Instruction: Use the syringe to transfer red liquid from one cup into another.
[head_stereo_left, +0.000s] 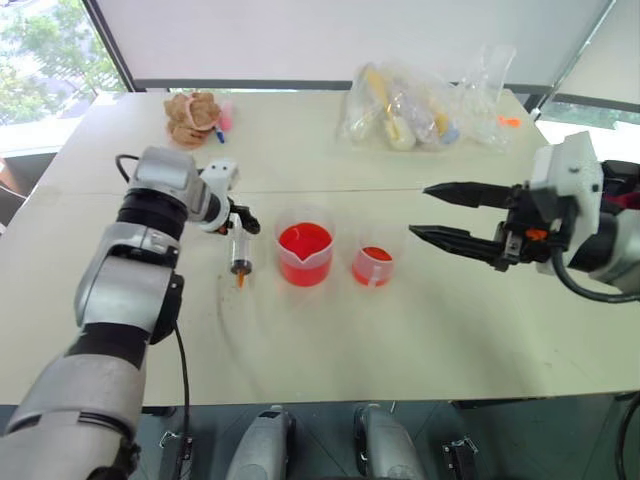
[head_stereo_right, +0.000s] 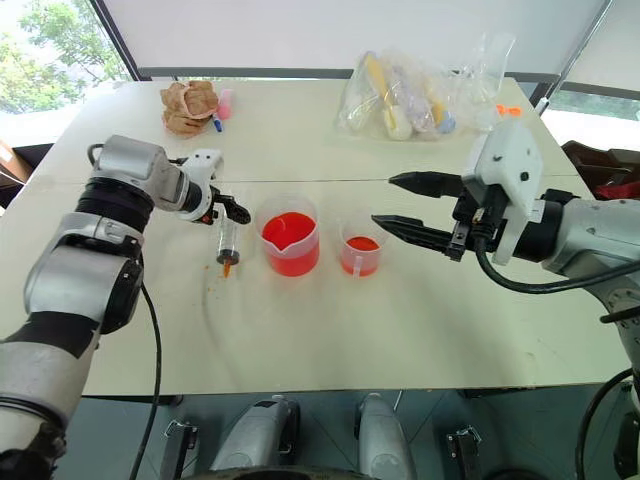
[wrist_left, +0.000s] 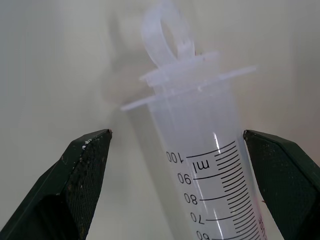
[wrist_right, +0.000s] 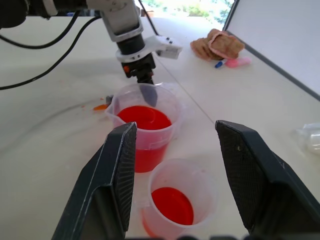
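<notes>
Syringe (head_stereo_left: 240, 252) flat on the table (head_stereo_left: 420, 330), orange tip toward the near edge, plunger end toward the far side. Around its barrel, left gripper (head_stereo_left: 243, 219) spread wide, a finger (wrist_left: 82, 175) on each side, not closed on it; probably lined up for a grab. Just right of the syringe, big beaker (head_stereo_left: 304, 254) of red liquid (head_stereo_left: 304, 241); beyond that, small handled cup (head_stereo_left: 372, 266). Farther right, right gripper (head_stereo_left: 445, 212) open, empty, raised, likely kept clear.

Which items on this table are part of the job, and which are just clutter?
Job:
syringe
big cup with red liquid
small cup

Lying about:
plastic bags
brown soft toy
pink item
</notes>
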